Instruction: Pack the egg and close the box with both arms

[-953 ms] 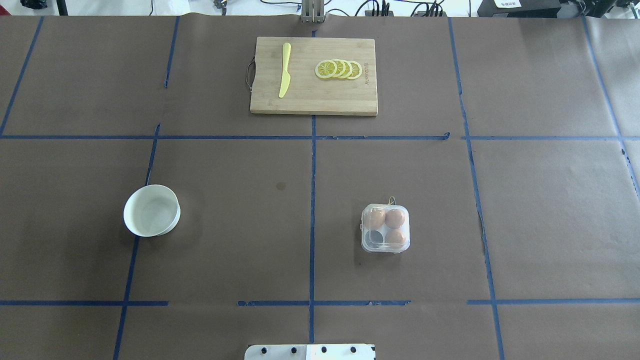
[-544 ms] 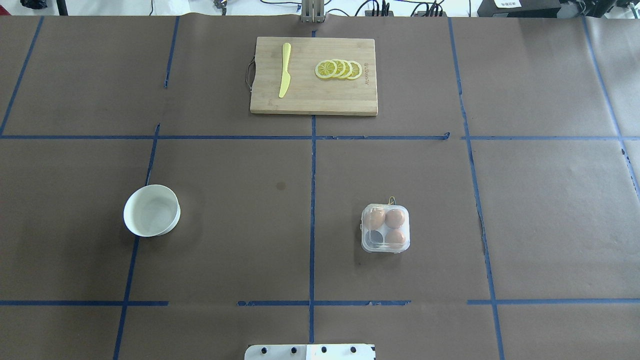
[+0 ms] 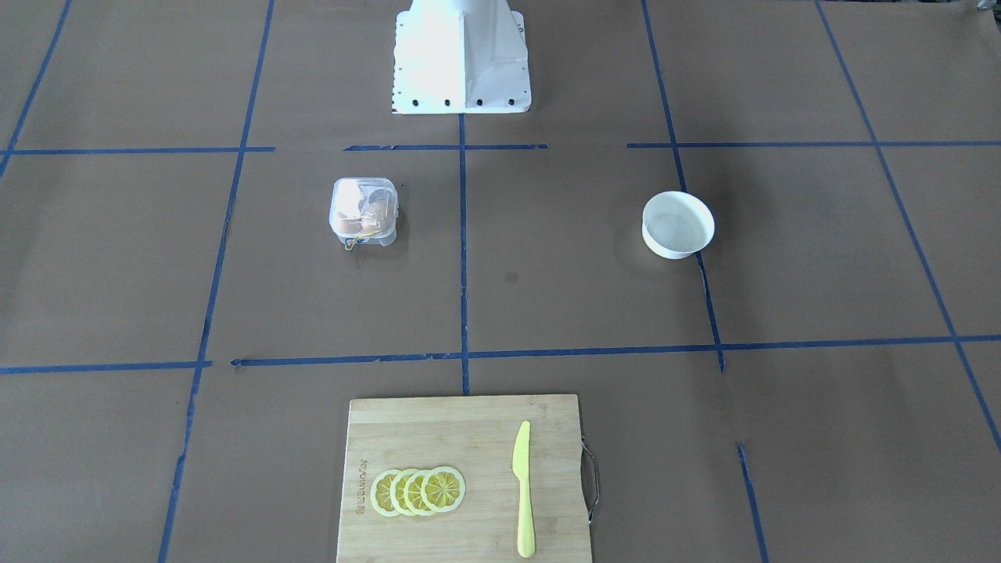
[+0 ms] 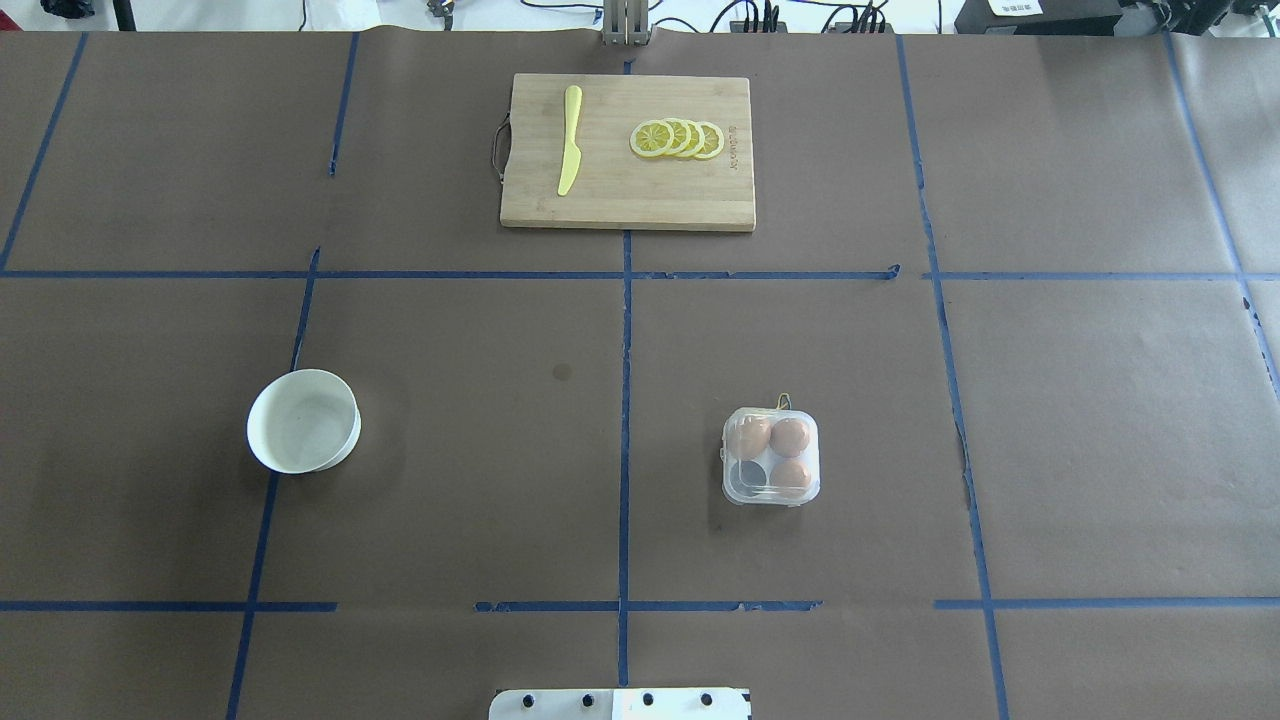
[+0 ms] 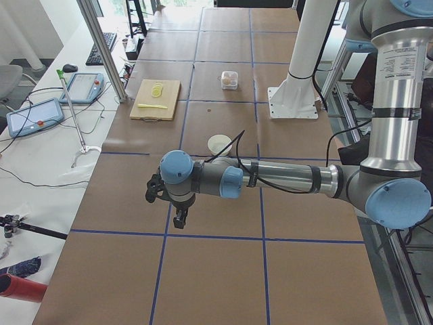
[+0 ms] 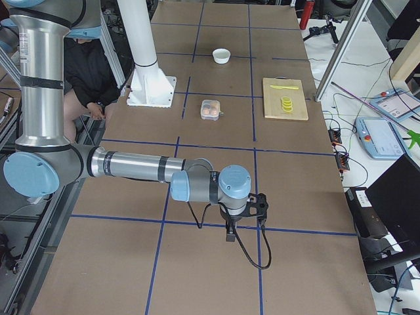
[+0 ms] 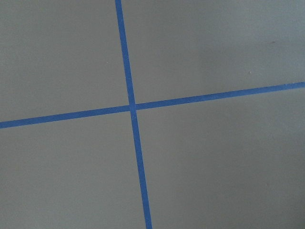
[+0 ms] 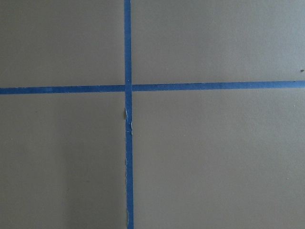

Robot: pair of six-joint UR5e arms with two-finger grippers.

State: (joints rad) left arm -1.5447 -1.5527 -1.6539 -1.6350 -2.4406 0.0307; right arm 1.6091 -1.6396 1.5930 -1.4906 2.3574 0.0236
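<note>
The clear box (image 4: pixel 771 468) sits right of the table's centre line, with a yellow string at its far edge. It holds three orange-brown eggs (image 4: pixel 790 436); its near-left cell is empty. The lid seems to lie over the cells. The box also shows in the front view (image 3: pixel 364 207). Neither arm shows in the overhead or front view. The left gripper (image 5: pixel 180 218) hangs over bare paper at the table's left end. The right gripper (image 6: pixel 229 234) hangs at the right end. Both are open. The wrist views show only paper and blue tape.
A white bowl (image 4: pixel 303 420) that looks empty stands left of centre. A wooden cutting board (image 4: pixel 627 200) at the far edge carries a yellow knife (image 4: pixel 569 140) and lemon slices (image 4: pixel 678 138). The white pedestal base (image 3: pixel 461 55) stands at the robot's side.
</note>
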